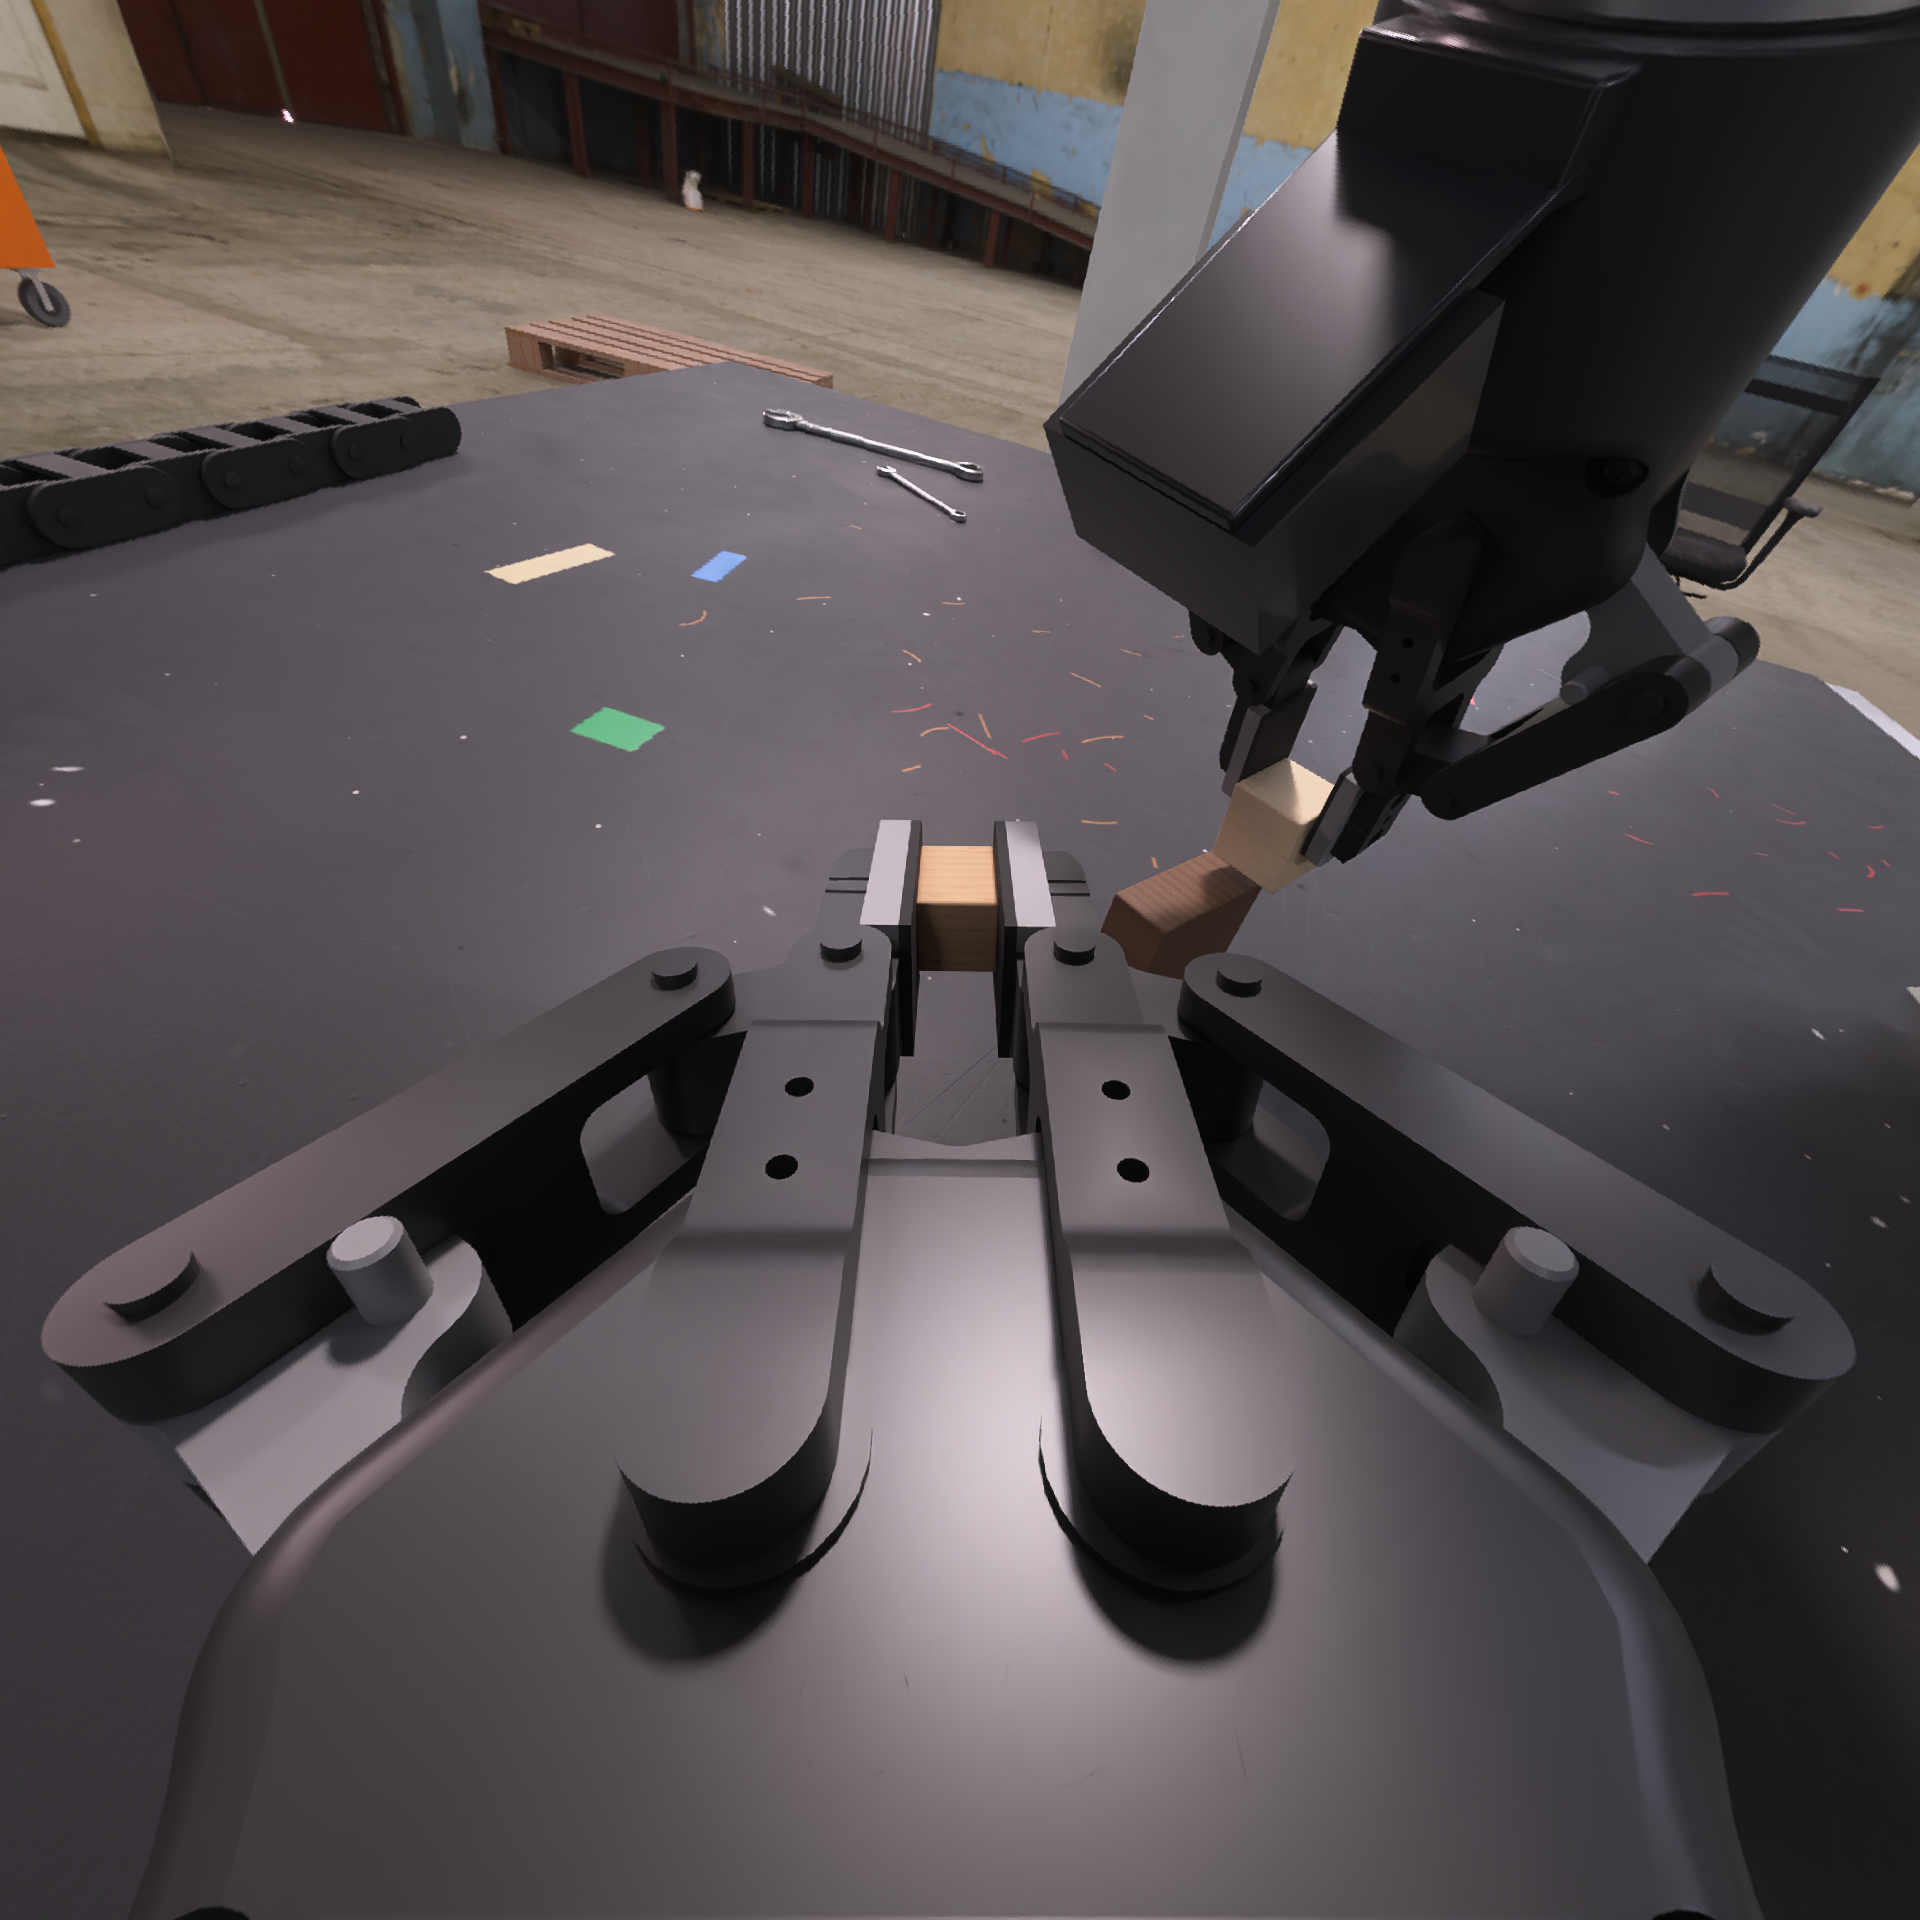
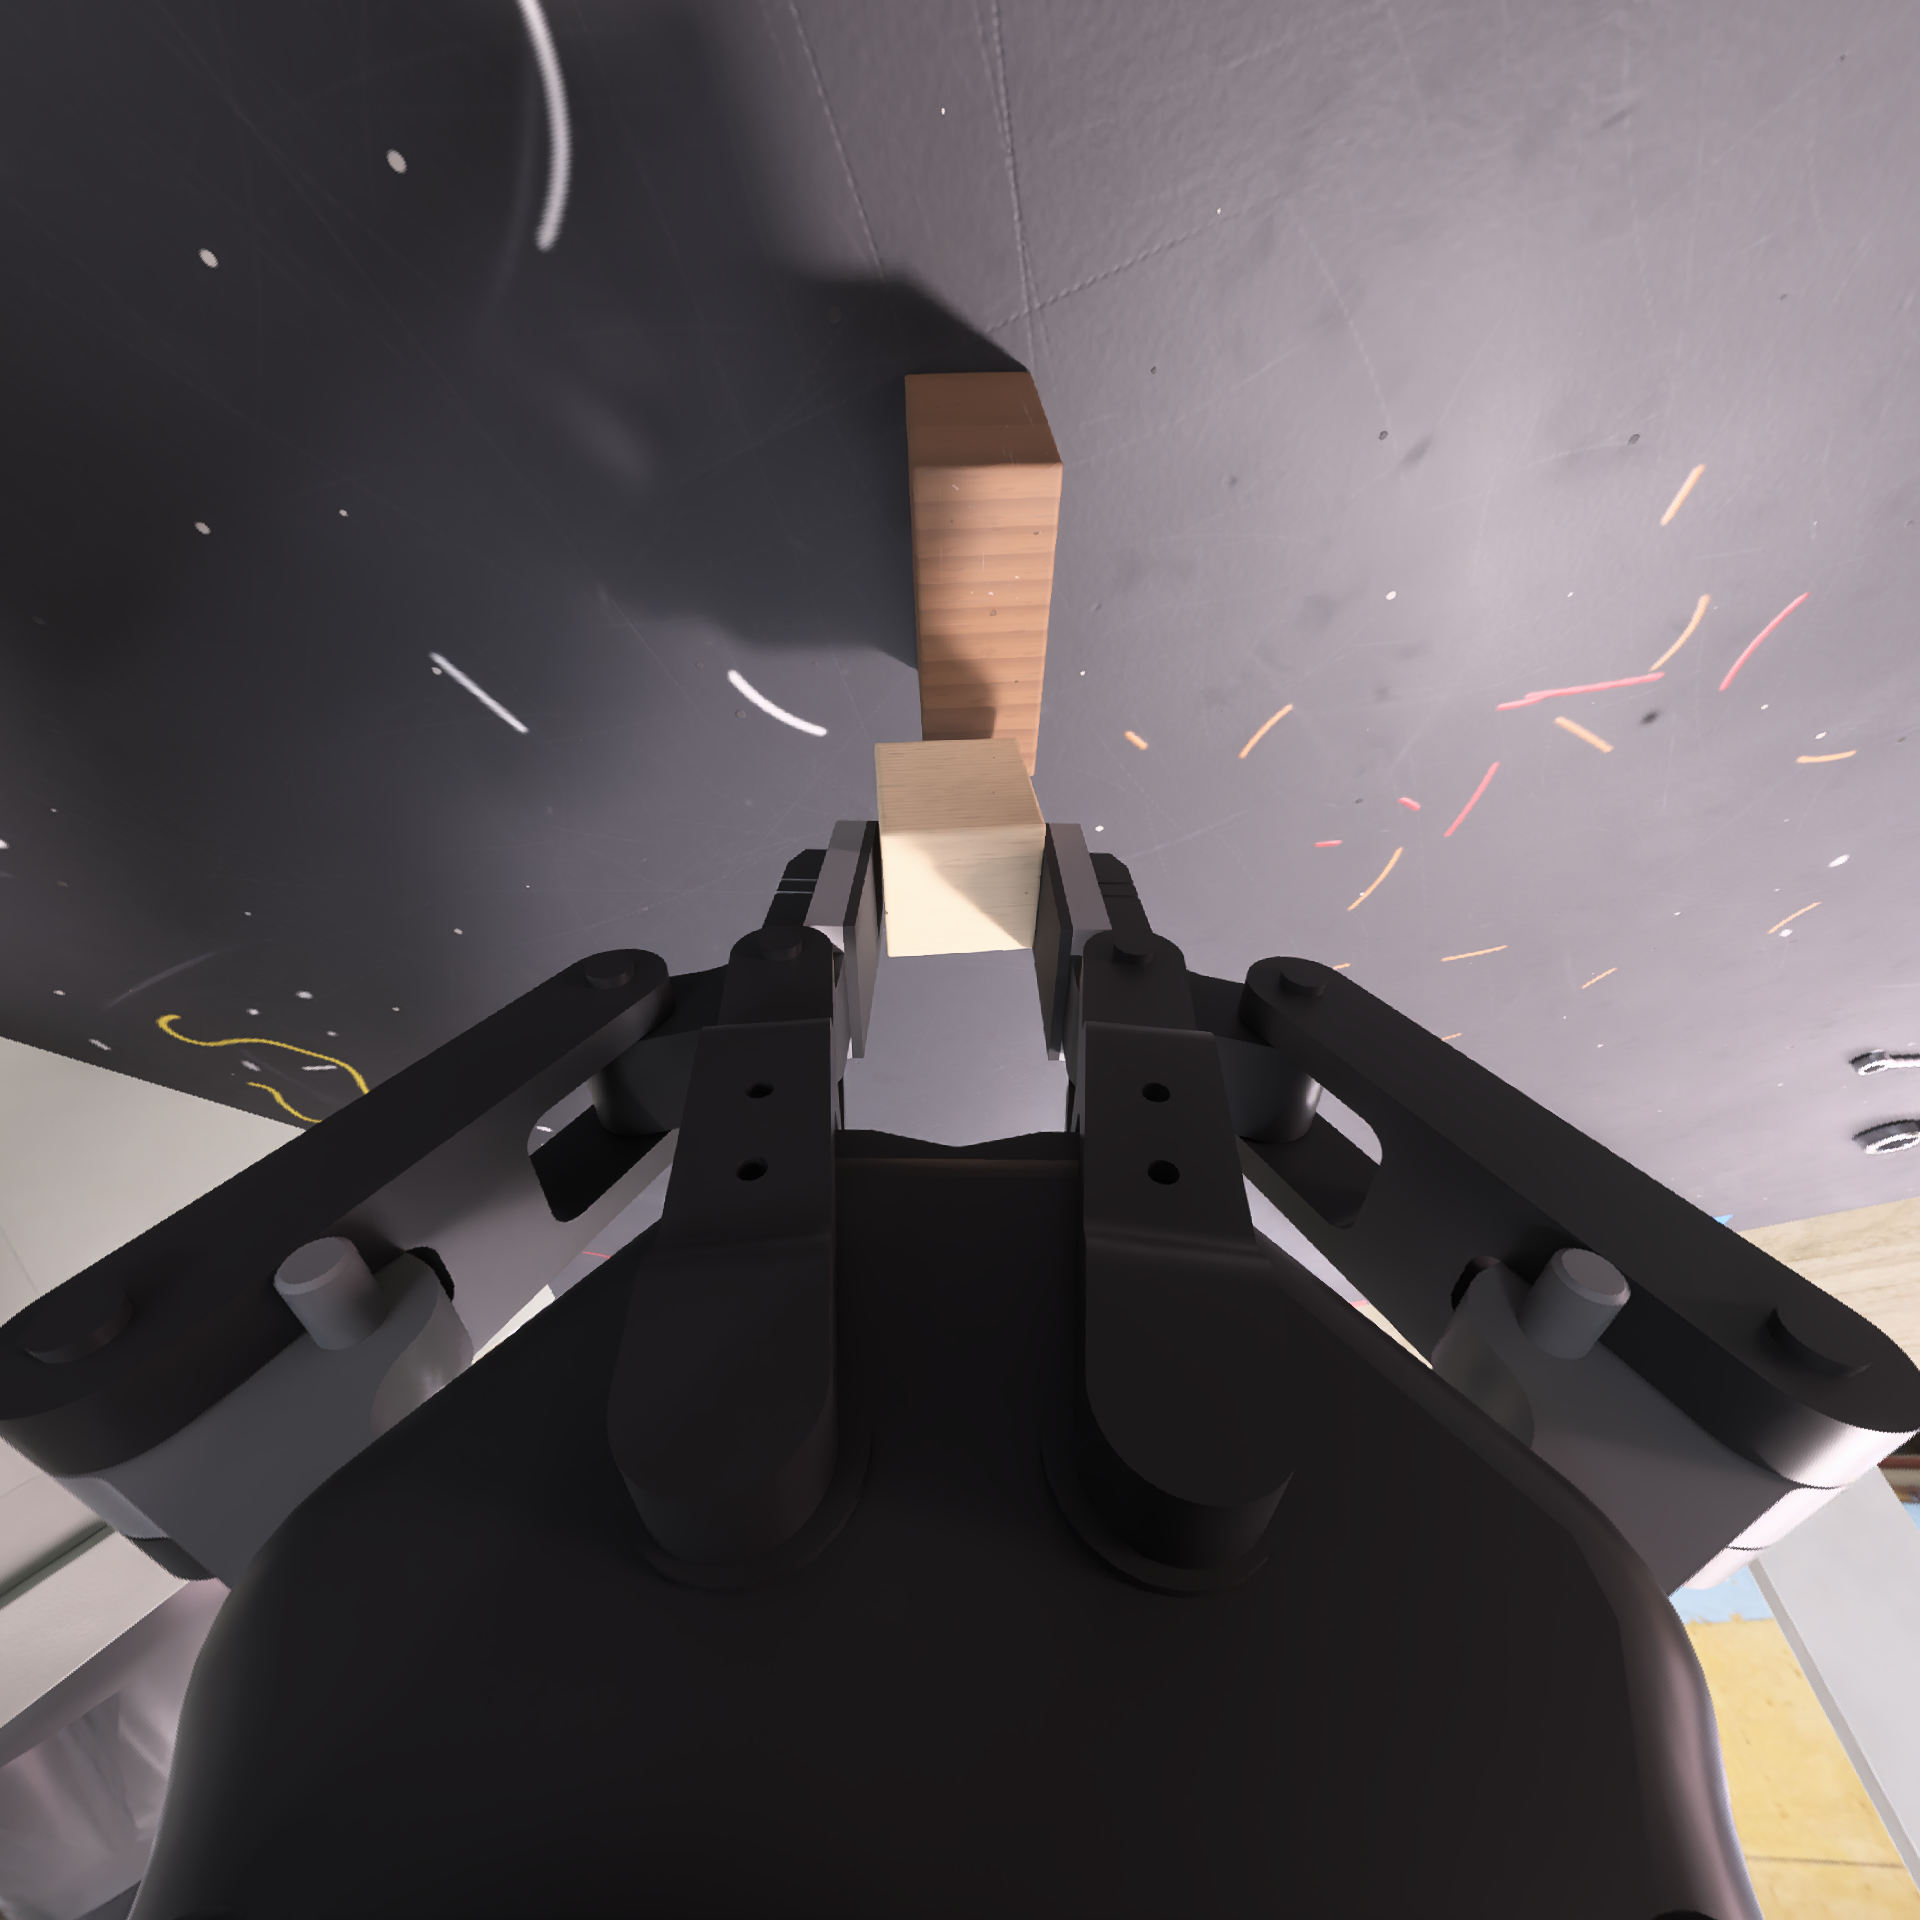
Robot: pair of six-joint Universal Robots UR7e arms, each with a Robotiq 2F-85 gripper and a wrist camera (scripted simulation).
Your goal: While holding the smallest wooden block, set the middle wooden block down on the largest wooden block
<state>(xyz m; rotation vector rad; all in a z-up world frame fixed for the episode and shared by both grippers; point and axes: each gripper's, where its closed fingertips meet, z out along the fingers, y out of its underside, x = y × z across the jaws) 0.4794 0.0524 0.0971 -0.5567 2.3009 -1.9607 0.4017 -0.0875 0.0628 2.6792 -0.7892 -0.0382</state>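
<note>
Nearby, wrenches (image 1: 871,445), cable chain (image 1: 223,473), tape patches (image 1: 617,728)

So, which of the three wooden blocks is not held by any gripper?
The dark brown largest block, lying on the table. The small tan block sits in the left gripper; the pale middle block is in the right gripper.

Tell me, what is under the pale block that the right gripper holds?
The brown largest block lies under the pale middle block, on the dark table. The right gripper grips the pale block. Whether the two blocks touch cannot be seen.
</note>
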